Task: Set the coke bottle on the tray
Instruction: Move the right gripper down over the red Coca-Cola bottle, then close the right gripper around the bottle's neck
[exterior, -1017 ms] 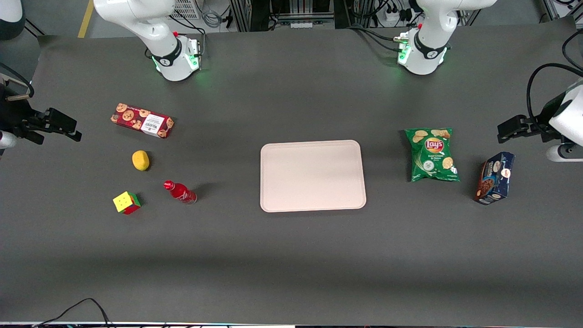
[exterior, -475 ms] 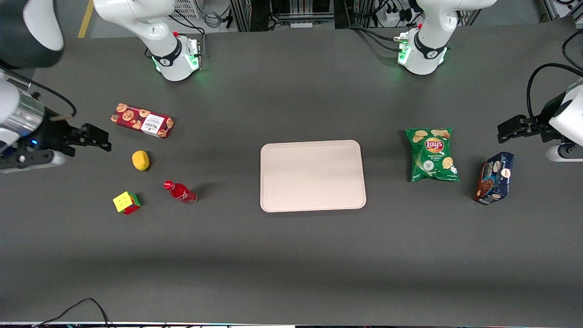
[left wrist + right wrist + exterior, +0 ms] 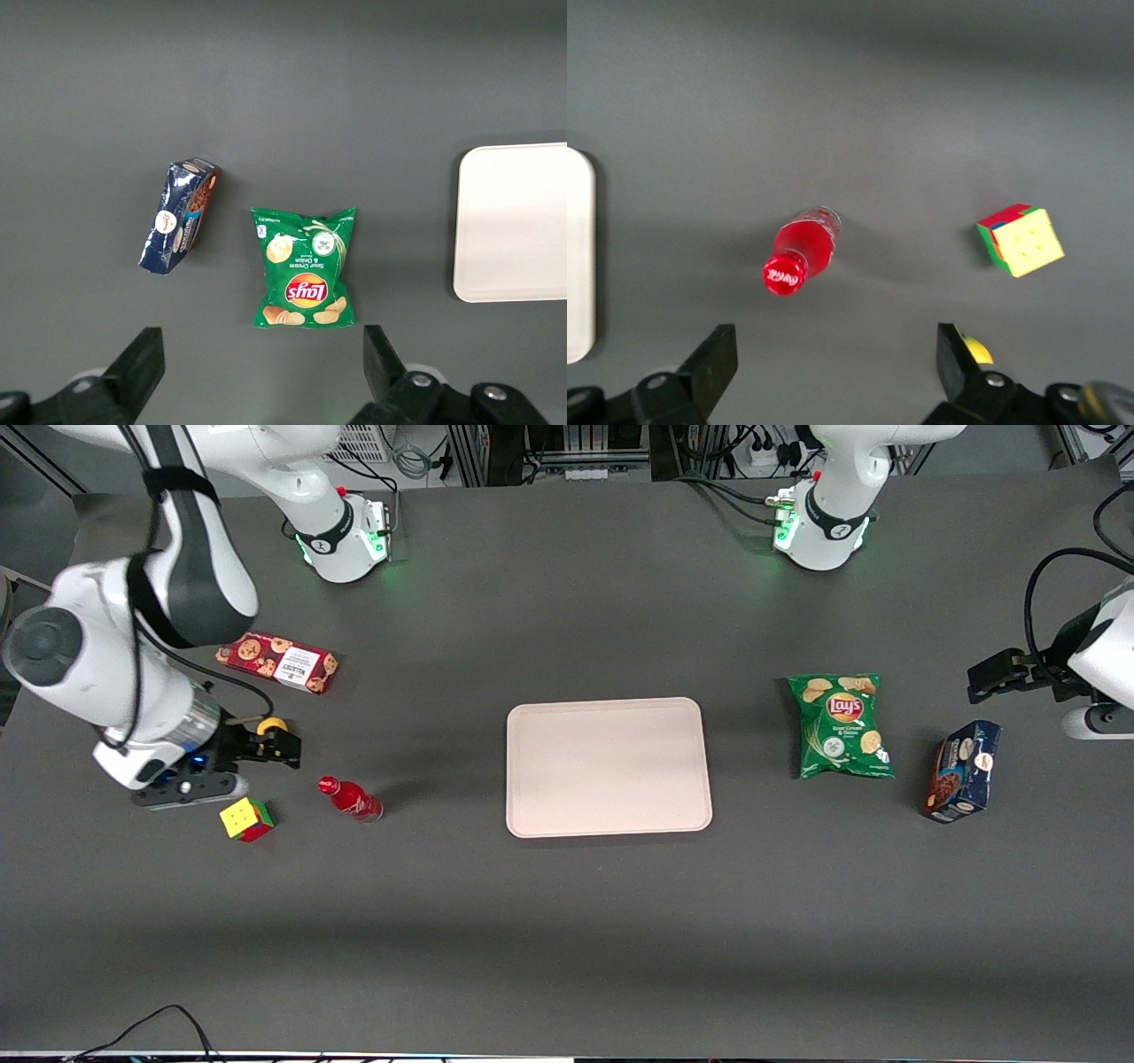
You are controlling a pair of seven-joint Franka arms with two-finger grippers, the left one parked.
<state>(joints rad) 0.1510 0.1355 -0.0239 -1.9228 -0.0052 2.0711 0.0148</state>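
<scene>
1. Claw first: my gripper (image 3: 282,749) hangs above the dark worktop (image 3: 567,921) near the working arm's end, with nothing in it. In the right wrist view its two fingers (image 3: 718,359) stand wide apart, with bare table between them.

2. Coke bottle (image 3: 351,798): it stands on the table near the working arm's end, between my gripper and the tray, a little nearer the front camera's edge than my fingertips. From my wrist I look down on it (image 3: 799,254), red cap toward me, free of my fingers.

3. Tray (image 3: 608,766): it lies flat in the middle of the worktop, well apart from the bottle. Only a strip of its pale rim (image 3: 578,257) shows in my wrist view.

4. Cube (image 3: 246,819): the coloured cube sits close under my wrist, nearer the front edge than my gripper, beside the bottle but not touching it (image 3: 1020,240).

5. Yellow fruit (image 3: 269,725): it is partly covered by my fingers in the front view.

6. Cookie box (image 3: 277,661): the red box lies farther from the front camera than my gripper, toward the edge where the arm bases stand.

7. Toward the parked arm's end lie a green chip bag (image 3: 840,725) and, closer to that end edge, a dark blue box (image 3: 962,771).
</scene>
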